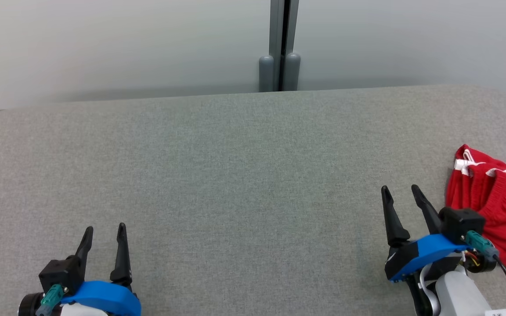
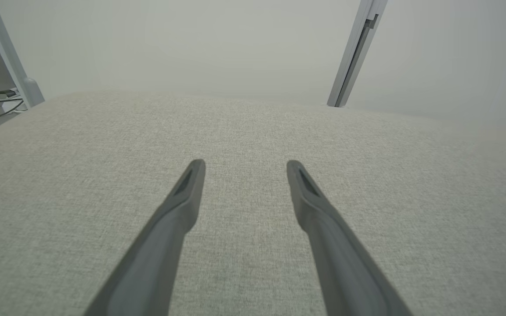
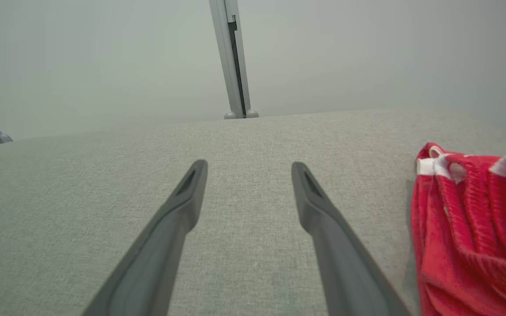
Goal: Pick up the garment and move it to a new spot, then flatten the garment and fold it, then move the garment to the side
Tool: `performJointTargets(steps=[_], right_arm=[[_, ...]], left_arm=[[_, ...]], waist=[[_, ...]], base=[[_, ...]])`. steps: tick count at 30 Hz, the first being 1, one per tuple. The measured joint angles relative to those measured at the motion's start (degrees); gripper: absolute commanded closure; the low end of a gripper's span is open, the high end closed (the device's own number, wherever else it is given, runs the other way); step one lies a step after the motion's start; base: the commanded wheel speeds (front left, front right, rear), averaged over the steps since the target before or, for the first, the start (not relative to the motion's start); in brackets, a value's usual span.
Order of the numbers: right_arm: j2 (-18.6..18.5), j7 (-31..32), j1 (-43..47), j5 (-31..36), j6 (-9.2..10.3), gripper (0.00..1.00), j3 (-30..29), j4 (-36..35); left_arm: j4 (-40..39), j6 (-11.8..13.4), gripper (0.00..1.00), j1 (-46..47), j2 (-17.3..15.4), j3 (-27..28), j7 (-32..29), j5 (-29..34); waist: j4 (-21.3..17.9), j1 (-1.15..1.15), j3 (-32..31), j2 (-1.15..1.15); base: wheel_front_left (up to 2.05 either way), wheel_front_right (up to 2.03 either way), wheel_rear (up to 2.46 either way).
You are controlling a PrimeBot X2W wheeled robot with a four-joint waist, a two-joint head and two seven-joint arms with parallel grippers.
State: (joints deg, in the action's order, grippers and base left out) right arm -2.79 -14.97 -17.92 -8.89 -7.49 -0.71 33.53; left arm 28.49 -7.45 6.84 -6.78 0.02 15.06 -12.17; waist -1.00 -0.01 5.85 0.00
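garment: red, white trim (image 1: 494, 206), bunched on the right side of the grey table (image 1: 235, 175), just beside my right claw; I see no contact.
left claw: (image 1: 106, 226) fingers spread, nothing between them, bare fabric ahead.
right claw: (image 1: 399, 187) fingers spread, empty.
step: I can't pin it. This fits a heap waiting for pickup or a bundle already parked aside. It looks rumpled to me.
next: I won't call a move. If a grab is due, the right claw sits nearest.
hidden: the garment's right part is cut off at the frame edge, its near part sits behind my right wrist, and I can't read its layers.
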Motion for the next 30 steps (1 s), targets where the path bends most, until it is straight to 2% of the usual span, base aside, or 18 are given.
performJointTargets(steps=[19, 20, 25, 30], right_arm=[[0.0, 0.0, 2.8, -1.4, 0.0, 0.0, 2.3, -1.9], [0.0, 0.0, 2.8, -1.4, 0.0, 1.0, 2.3, -2.2], [0.3, 0.7, 4.6, -1.8, 0.0, 1.0, 2.1, -0.2], [0.4, 2.5, 4.7, -7.2, 0.0, 1.0, 1.2, -0.7]], left_arm=[[-0.9, 0.0, 0.0, -2.7, 2.6, 2.4, 0.0, 0.0], [-1.0, 0.0, 1.0, -2.8, 2.7, 2.5, 0.0, -0.2], [1.1, 0.0, 1.0, -4.7, 3.5, 2.7, -0.6, -0.9], [0.6, 0.0, 1.0, -4.6, 3.5, 3.1, -2.4, -6.0]], waist=[[-0.8, 0.0, -6.8, 0.0], [-0.8, 0.0, -7.0, 0.0], [-0.8, 0.01, -7.0, 0.0], [-0.8, 0.01, -7.0, -0.01]], base=[[0.0, 0.0, 0.0], [0.0, 0.0, 0.0], [0.0, 0.0, 0.0], [0.0, 0.0, 0.0]])
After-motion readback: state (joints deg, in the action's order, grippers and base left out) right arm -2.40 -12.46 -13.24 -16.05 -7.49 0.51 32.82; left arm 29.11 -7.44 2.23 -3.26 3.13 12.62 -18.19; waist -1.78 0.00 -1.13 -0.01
